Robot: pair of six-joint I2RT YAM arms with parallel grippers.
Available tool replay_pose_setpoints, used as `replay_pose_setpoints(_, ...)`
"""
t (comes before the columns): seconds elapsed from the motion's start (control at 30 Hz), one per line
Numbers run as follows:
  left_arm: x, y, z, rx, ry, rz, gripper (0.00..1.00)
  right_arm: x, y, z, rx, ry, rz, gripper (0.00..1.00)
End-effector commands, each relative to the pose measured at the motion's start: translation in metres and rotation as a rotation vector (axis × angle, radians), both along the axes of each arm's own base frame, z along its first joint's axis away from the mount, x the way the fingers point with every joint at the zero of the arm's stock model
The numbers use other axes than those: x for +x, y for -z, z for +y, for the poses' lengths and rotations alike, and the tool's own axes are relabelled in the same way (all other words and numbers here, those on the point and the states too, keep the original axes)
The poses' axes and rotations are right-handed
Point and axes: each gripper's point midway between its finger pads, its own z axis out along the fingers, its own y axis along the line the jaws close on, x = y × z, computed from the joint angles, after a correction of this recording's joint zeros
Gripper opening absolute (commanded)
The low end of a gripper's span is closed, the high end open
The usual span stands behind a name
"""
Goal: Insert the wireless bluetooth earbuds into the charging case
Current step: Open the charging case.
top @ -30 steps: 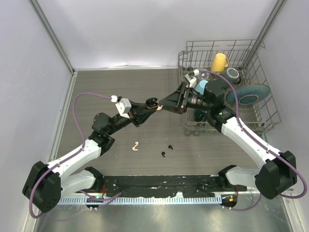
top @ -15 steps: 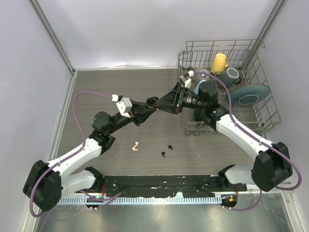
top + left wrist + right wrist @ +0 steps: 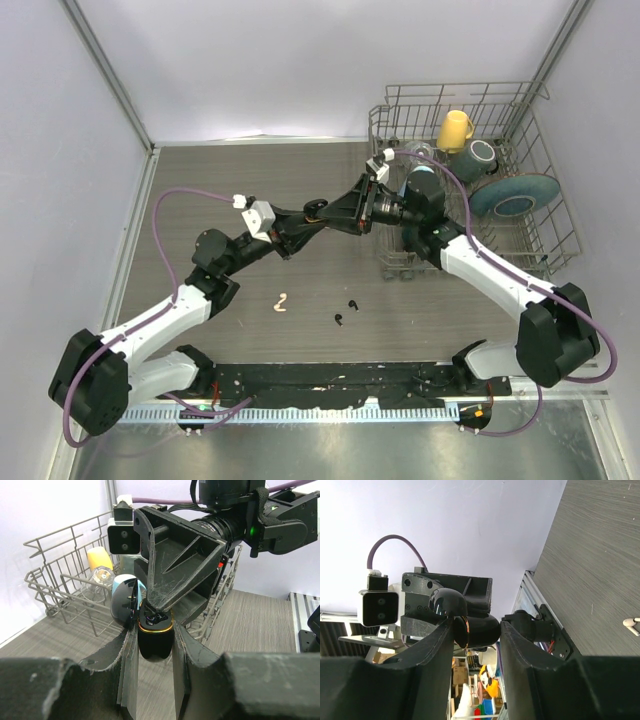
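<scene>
The black charging case (image 3: 155,642) with a gold rim hangs above the table, its lid (image 3: 124,602) open, and my left gripper (image 3: 155,652) is shut on its sides. My right gripper (image 3: 477,631) meets it from the right. One finger lies against the rim and the other against the base of the case (image 3: 482,630). In the top view the two grippers (image 3: 312,212) (image 3: 340,214) meet at mid-table. Two cream earbuds (image 3: 281,302) and two black earbuds (image 3: 352,303) (image 3: 340,319) lie on the table below. I cannot tell what sits inside the case.
A wire dish rack (image 3: 545,250) stands at the right behind my right arm. It holds a yellow cup (image 3: 455,130), a dark mug (image 3: 481,155) and a blue plate (image 3: 515,195). Pale walls close the left, back and right sides.
My right gripper has slid left onto the case and its jaws have narrowed around it. The left arm and the four earbuds on the table have stayed put.
</scene>
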Motion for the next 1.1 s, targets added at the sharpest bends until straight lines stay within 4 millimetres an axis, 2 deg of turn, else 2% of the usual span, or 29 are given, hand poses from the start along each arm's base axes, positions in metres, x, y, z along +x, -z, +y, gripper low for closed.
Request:
replay_pose_setpoints(0.0,-0.003,-0.029,-0.002,-0.046,0.017,-0.069,0.05,-0.014,-0.016,0.005,0.056,-0.064,-0.057,0.15)
replay_pose_setpoints(0.23,-0.001,-0.029,0.002,-0.092,-0.006,-0.016,0.12,-0.014,-0.012,0.003,0.027,-0.038,-0.094,0.04)
replay_pose_setpoints(0.5,0.0,-0.028,0.001,-0.126,0.001,0.026,0.17,-0.013,-0.003,0.004,-0.023,-0.029,-0.111,0.03)
replay_pose_setpoints(0.77,0.001,-0.029,0.0,-0.154,0.01,0.048,0.17,-0.013,0.0,0.005,-0.033,-0.026,-0.117,0.04)
replay_pose_setpoints(0.87,0.001,-0.029,-0.001,-0.157,0.014,0.053,0.09,-0.013,0.003,0.004,-0.044,-0.024,-0.123,0.03)
replay_pose_setpoints(0.9,0.0,-0.029,0.0,-0.158,0.013,0.057,0.01,-0.014,0.003,0.005,-0.049,-0.024,-0.125,0.04)
replay_pose_setpoints(0.93,0.0,-0.029,0.0,-0.158,0.013,0.057,0.0,-0.013,0.004,0.004,-0.057,-0.022,-0.129,0.04)
replay_pose_setpoints(0.97,0.0,-0.027,0.0,-0.155,0.012,0.054,0.0,-0.013,0.007,0.004,-0.069,-0.022,-0.13,0.05)
replay_pose_setpoints(1.07,0.001,-0.023,0.004,-0.148,-0.012,0.044,0.0,-0.014,0.007,0.003,-0.075,-0.024,-0.151,0.3)
